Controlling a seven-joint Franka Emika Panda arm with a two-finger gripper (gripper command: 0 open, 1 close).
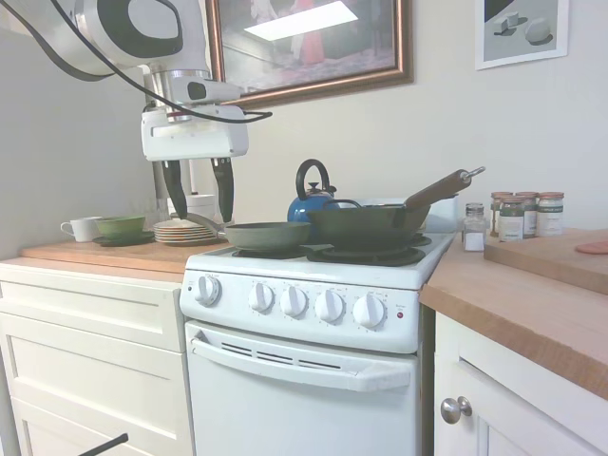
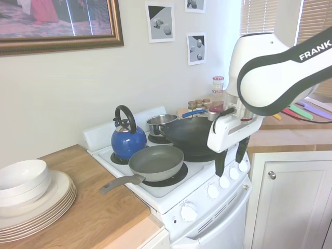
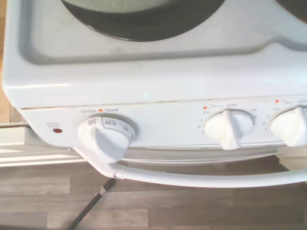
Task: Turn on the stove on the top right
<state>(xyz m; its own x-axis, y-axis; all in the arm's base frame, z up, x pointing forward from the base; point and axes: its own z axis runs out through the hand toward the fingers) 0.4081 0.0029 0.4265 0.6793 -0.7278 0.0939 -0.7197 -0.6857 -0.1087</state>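
Nothing of the job looks done yet: my gripper point(image 1: 198, 193) hangs in the air above the front left of the stove point(image 1: 304, 328), fingers spread wide and holding nothing, touching no knob. The stove stands between the white cabinets point(image 1: 90, 356) and the wooden counter point(image 1: 532, 294). In the wrist view the oven knob point(image 3: 106, 135) points to OFF and the next knob point(image 3: 229, 128) sits under its own OFF mark, so I judge every burner still off. Left for me: move along the panel, find the knob for the top right burner, close on it and turn. I count 5 knobs, 2 red lights point(image 1: 400, 313), 1 blue kettle point(image 1: 312, 198), 1 grey frying pan point(image 2: 156, 162), 1 dark wok point(image 1: 369, 225), 1 small steel pot point(image 2: 160, 124).
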